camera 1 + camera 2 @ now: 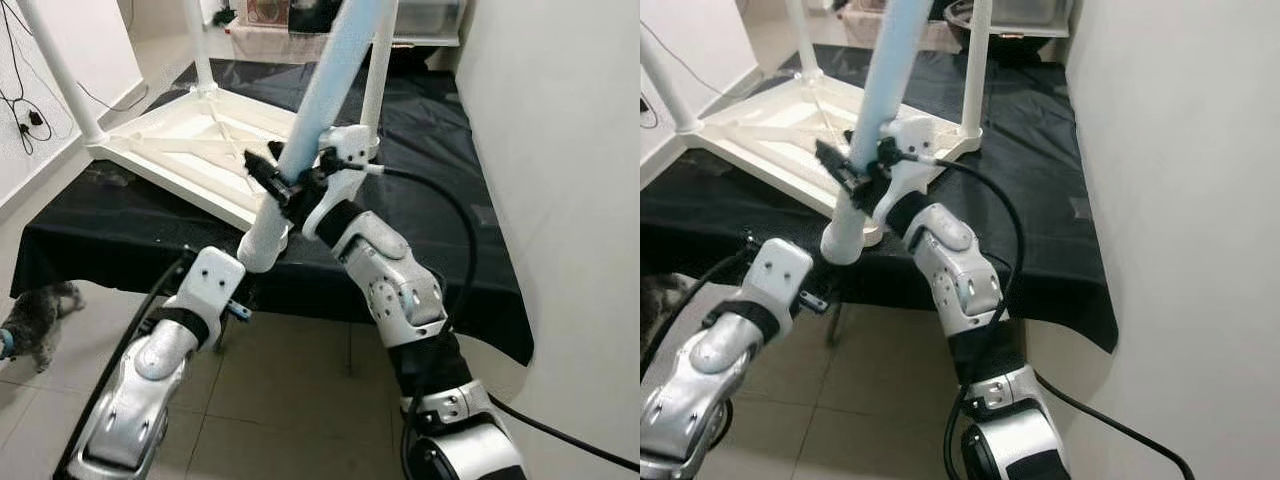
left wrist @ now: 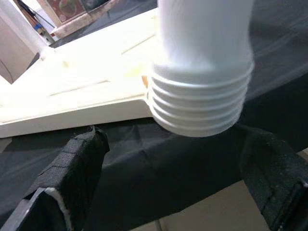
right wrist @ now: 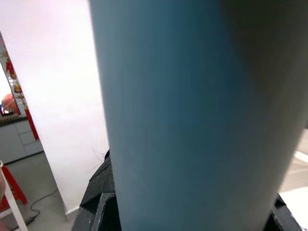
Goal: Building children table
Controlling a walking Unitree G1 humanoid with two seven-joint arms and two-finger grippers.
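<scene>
Left wrist view: table leg (image 2: 202, 72) threaded end; head views: right end effector (image 1: 283, 180) clamping it.

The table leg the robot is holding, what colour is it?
White table leg, tinted pale blue in shade; the left eye view shows it best.

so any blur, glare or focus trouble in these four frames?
Left eye view: sharp, with the white table top slightly washed out. Right eye view: equally clear. Left wrist view: the leg's threaded end is close and soft, its upper part blown out. Right wrist view: the pale blue table leg sits so near the lens that it is defocused and shaded dark on one side.
</scene>
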